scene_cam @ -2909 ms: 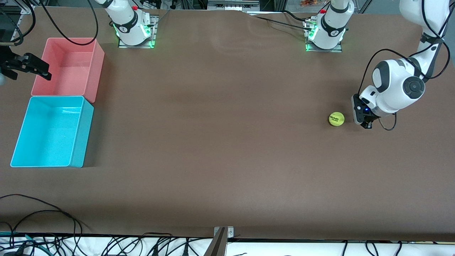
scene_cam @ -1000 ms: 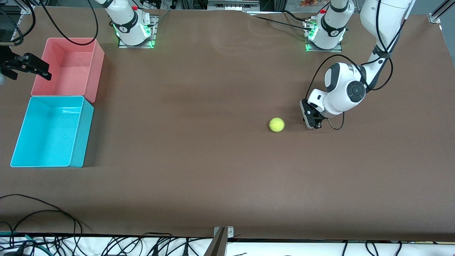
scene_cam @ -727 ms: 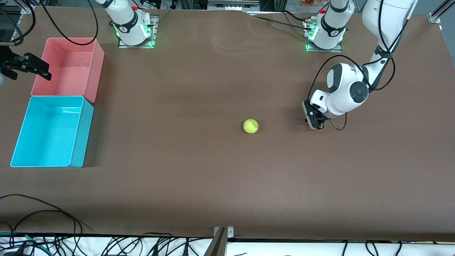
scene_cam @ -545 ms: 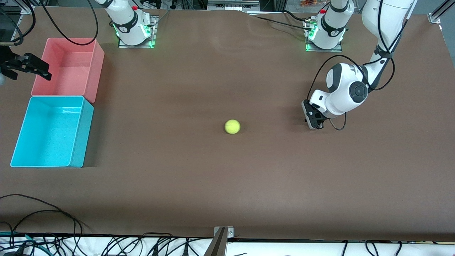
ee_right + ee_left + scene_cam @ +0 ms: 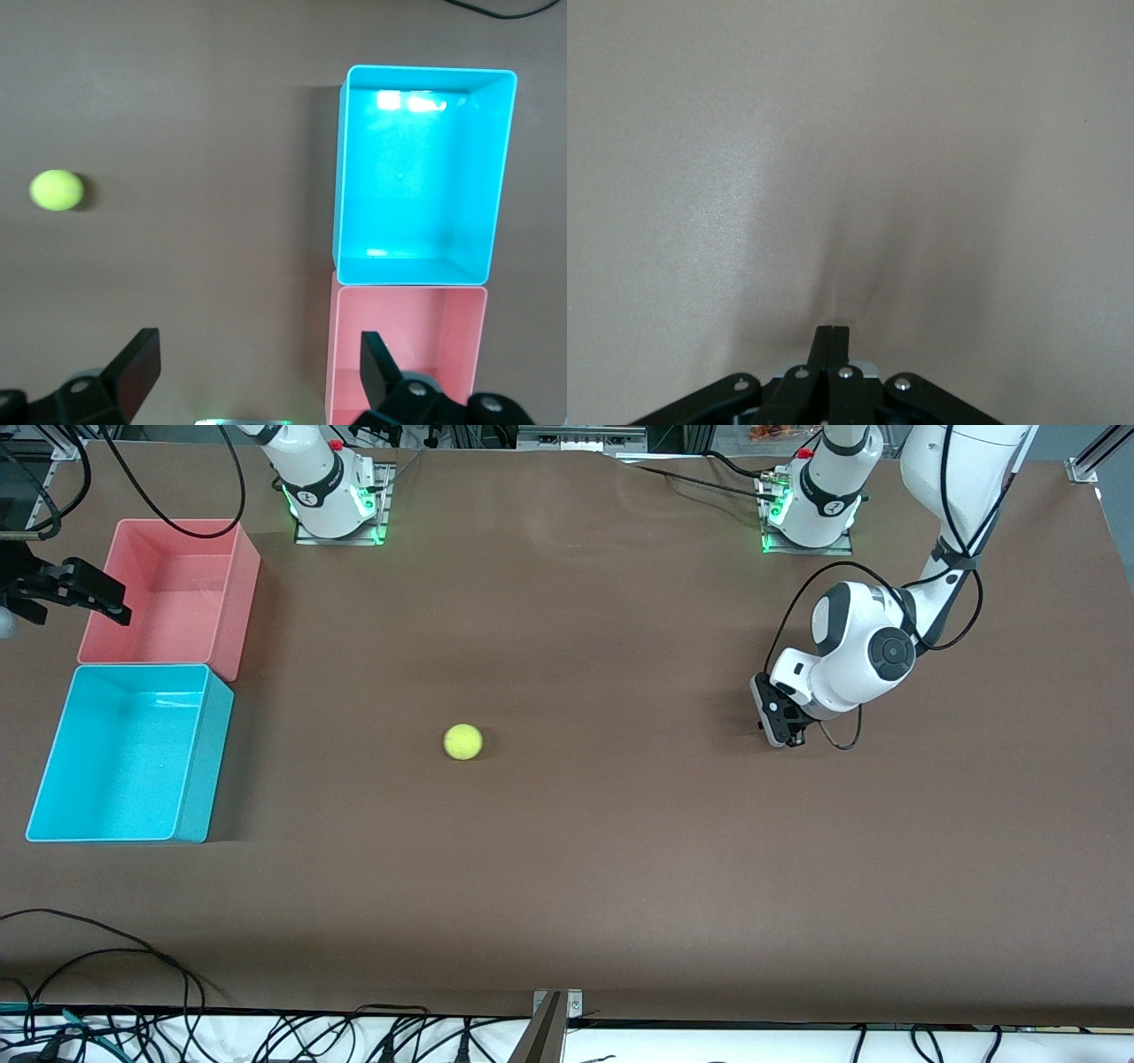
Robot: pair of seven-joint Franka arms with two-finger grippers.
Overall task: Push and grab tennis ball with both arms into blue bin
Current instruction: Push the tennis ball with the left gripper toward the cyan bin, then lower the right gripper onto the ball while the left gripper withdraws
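The tennis ball (image 5: pixel 462 741) lies on the brown table near its middle, apart from both grippers; it also shows in the right wrist view (image 5: pixel 57 189). The blue bin (image 5: pixel 208 766) stands at the right arm's end of the table and is empty; it also shows in the right wrist view (image 5: pixel 416 177). My left gripper (image 5: pixel 784 737) is shut and empty, low over the table toward the left arm's end, well away from the ball; the left wrist view shows its closed tips (image 5: pixel 832 329) over bare table. My right gripper (image 5: pixel 80 598) is open and empty, held high by the pink bin (image 5: pixel 235 593); it also shows in the right wrist view (image 5: pixel 257 372).
The pink bin (image 5: pixel 407 345), also empty, stands against the blue bin, farther from the front camera. Both arm bases (image 5: pixel 332 500) (image 5: pixel 811 509) stand along the table's farthest edge. Cables (image 5: pixel 106 957) lie at the nearest edge.
The left gripper swept toward the middle, pushing the ball, then stopped. The ball has rolled on across the table toward the bins. The right gripper has not moved.
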